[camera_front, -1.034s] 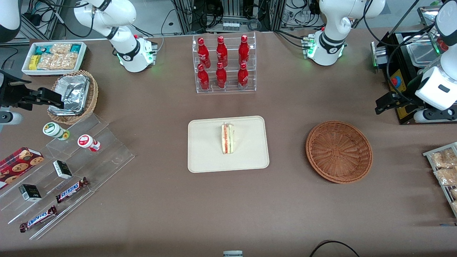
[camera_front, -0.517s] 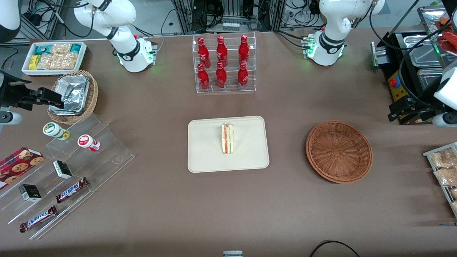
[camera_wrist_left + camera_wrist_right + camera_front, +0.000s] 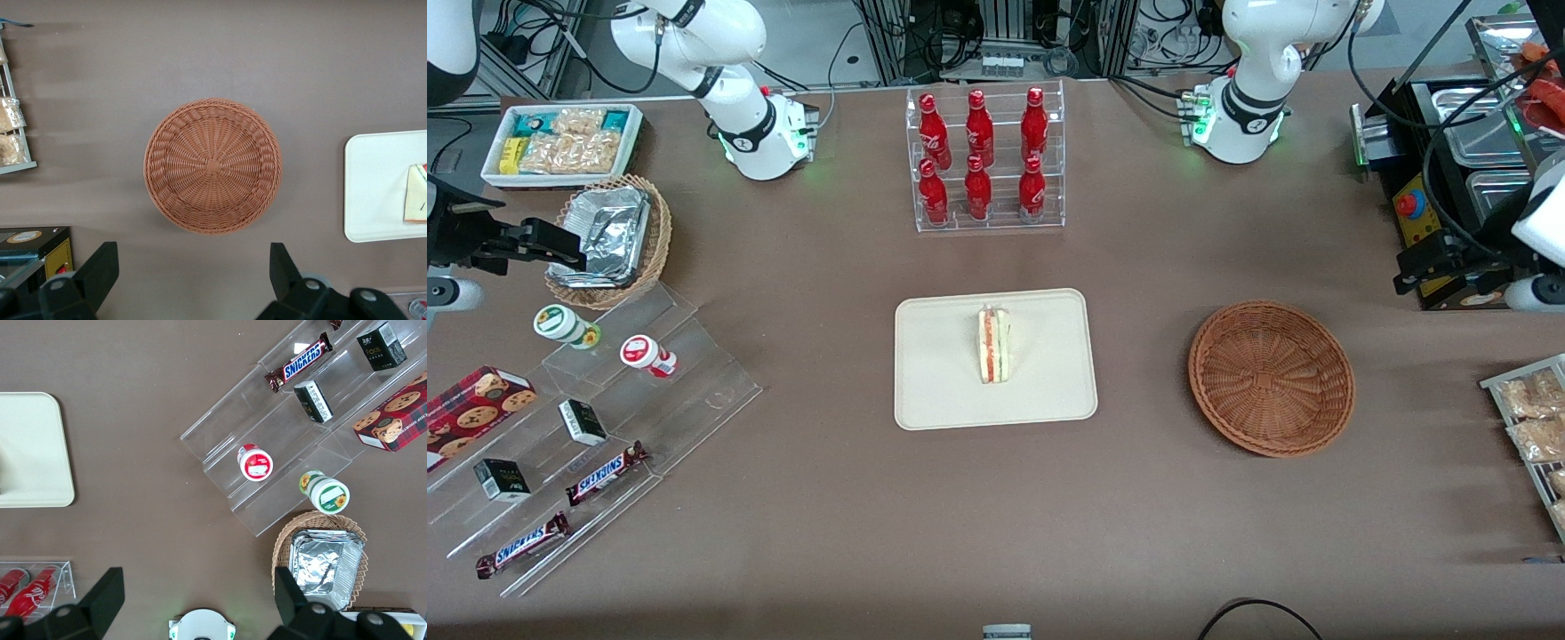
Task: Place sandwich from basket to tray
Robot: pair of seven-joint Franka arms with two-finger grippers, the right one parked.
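Observation:
The sandwich [image 3: 993,345] stands on its edge on the cream tray [image 3: 934,391] at the table's middle. A corner of it also shows in the left wrist view [image 3: 417,193], on the tray [image 3: 373,193]. The reddish-brown basket [image 3: 1272,378] is empty and lies toward the working arm's end; it also shows in the left wrist view [image 3: 212,165]. The left arm's gripper [image 3: 1409,269] hangs high above the table's edge at that end, farther from the front camera than the basket. It is open and empty, its black fingers [image 3: 100,267] wide apart.
A clear rack of red bottles [image 3: 983,160] stands farther from the front camera than the tray. A black box with metal pans [image 3: 1449,178] and a rack of snack packets [image 3: 1529,418] flank the gripper. Acrylic steps with snacks [image 3: 605,427], a tan basket [image 3: 609,236] and a white bin [image 3: 560,142] lie toward the parked arm's end.
The left arm's gripper has drawn away from the basket toward the working arm's end of the table, then nearly stopped. Sandwich, tray and basket have not moved.

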